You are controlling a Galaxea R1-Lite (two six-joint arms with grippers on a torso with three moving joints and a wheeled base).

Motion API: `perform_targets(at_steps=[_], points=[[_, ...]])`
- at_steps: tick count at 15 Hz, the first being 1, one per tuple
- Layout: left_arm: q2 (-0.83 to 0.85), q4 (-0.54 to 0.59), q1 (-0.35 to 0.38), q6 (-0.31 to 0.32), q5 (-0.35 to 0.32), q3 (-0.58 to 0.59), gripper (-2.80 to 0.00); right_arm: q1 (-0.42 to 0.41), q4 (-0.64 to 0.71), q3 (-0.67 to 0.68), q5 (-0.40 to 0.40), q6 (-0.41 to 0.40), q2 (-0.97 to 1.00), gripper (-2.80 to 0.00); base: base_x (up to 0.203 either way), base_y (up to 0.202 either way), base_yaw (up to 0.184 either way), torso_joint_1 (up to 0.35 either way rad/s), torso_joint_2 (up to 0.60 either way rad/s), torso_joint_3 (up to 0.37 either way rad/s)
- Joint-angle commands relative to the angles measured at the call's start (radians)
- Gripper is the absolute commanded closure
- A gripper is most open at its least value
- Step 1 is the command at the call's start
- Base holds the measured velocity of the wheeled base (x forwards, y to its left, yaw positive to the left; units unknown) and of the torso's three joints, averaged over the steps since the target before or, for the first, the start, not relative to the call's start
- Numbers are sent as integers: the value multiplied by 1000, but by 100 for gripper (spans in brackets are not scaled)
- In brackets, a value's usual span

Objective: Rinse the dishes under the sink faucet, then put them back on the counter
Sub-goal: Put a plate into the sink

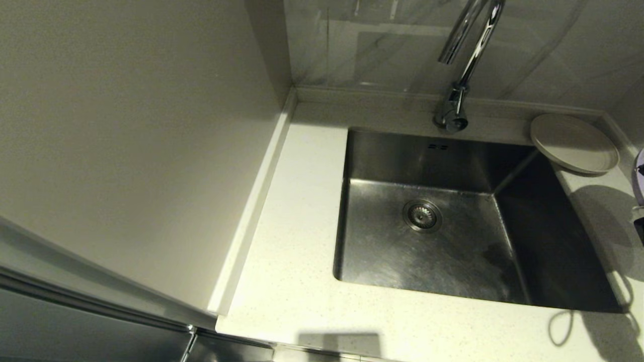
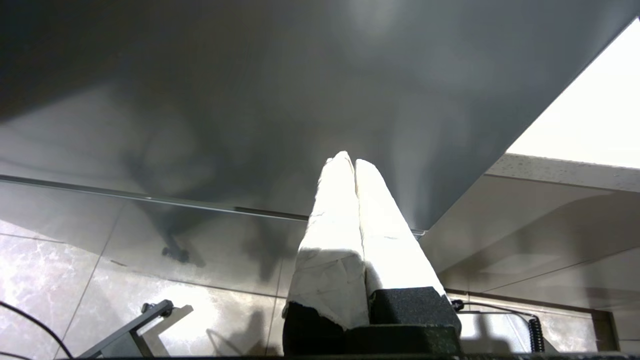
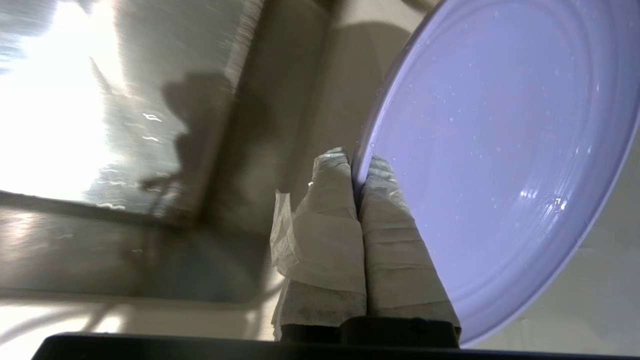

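Observation:
The beige plate (image 1: 573, 143) rests on the counter (image 1: 297, 241) at the sink's far right corner, overhanging the basin a little. My right gripper (image 3: 359, 162) is shut on the rim of the lavender-purple plate (image 3: 500, 150), which is wet with droplets and tilted; only a sliver of the lavender-purple plate (image 1: 639, 176) shows at the head view's right edge. The sink (image 1: 453, 231) holds no dishes, its drain strainer (image 1: 422, 215) in the middle. The faucet (image 1: 465, 55) rises behind it. My left gripper (image 2: 348, 159) is shut on nothing, parked below the counter level. The white bowl is out of view.
A tall pale wall panel (image 1: 131, 125) stands along the counter's left side. A low raised back edge (image 1: 382, 95) runs behind the sink. Under the counter in the left wrist view are a glossy tiled floor (image 2: 75, 265) and a dark cabinet face (image 2: 300, 100).

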Motion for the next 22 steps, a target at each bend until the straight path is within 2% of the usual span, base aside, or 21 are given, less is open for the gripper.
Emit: perform_targets(at_steps=[1, 5, 8, 15, 19, 22], points=[[-3, -1, 1, -1, 0, 0, 0, 93, -2, 3, 5, -1, -52, 0, 0, 0, 0, 0, 0, 0], [-3, -1, 1, 0, 0, 0, 0, 305, -2, 4, 8, 10, -41, 0, 0, 0, 0, 0, 0, 0], [-3, -1, 1, 0, 0, 0, 0, 379, -24, -1, 9, 8, 75, 0, 0, 0, 0, 0, 0, 0], [-5, -1, 1, -1, 0, 0, 0, 414, -125, 2, 6, 5, 448, 0, 0, 0, 0, 0, 0, 0], [-3, -1, 1, -1, 0, 0, 0, 426, -347, -22, -15, 6, 668, 0, 0, 0, 0, 0, 0, 0], [-3, -1, 0, -1, 0, 0, 0, 426, -445, -125, -60, 7, 812, 0, 0, 0, 0, 0, 0, 0]])
